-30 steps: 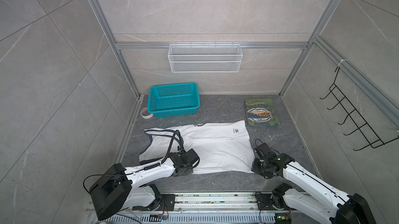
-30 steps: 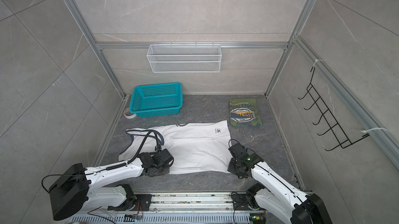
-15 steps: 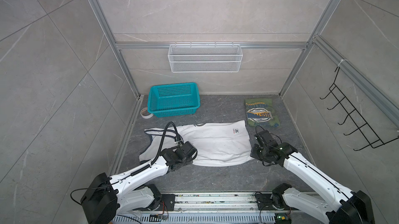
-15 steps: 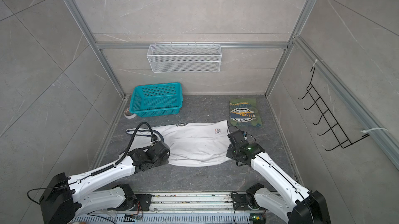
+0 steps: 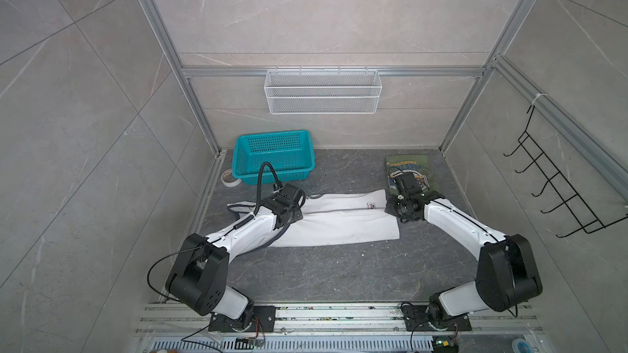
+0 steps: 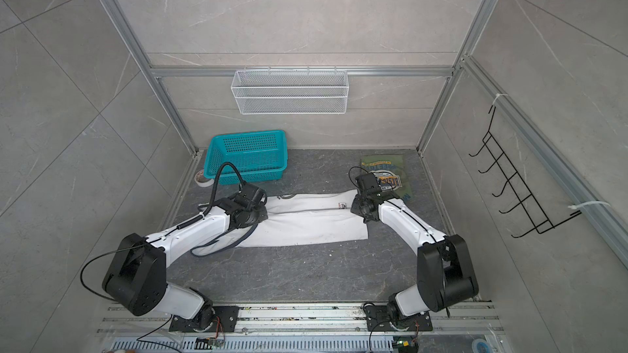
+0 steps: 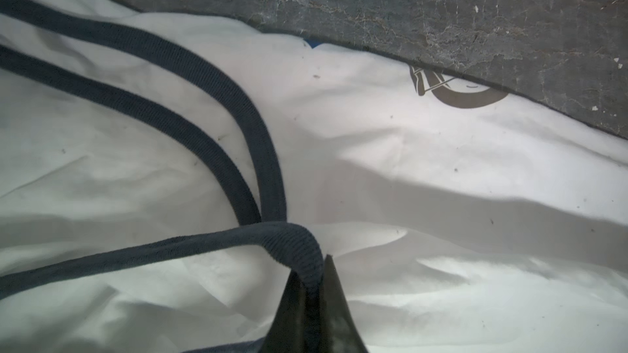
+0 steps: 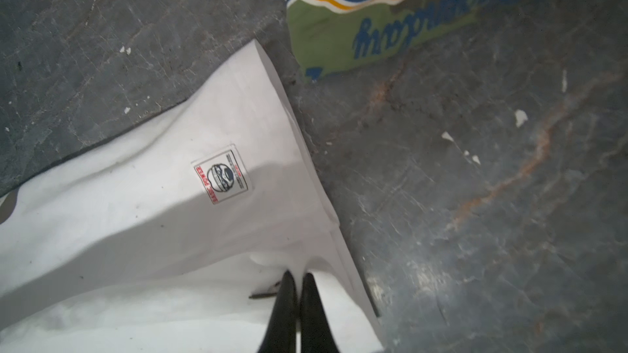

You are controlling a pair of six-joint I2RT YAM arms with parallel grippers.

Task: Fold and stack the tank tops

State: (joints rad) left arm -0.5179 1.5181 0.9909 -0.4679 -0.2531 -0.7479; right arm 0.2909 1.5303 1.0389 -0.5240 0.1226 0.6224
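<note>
So the left gripper is clamped on the navy trim of the white tank top, and the right gripper pinches its other end. The folded olive tank top lies just beyond it.

- Bare counter in front of the white top lies open.
- The basket and tape block the back left corner.
- The green top fills the back right; a bare gap separates it from the basket.
</note>
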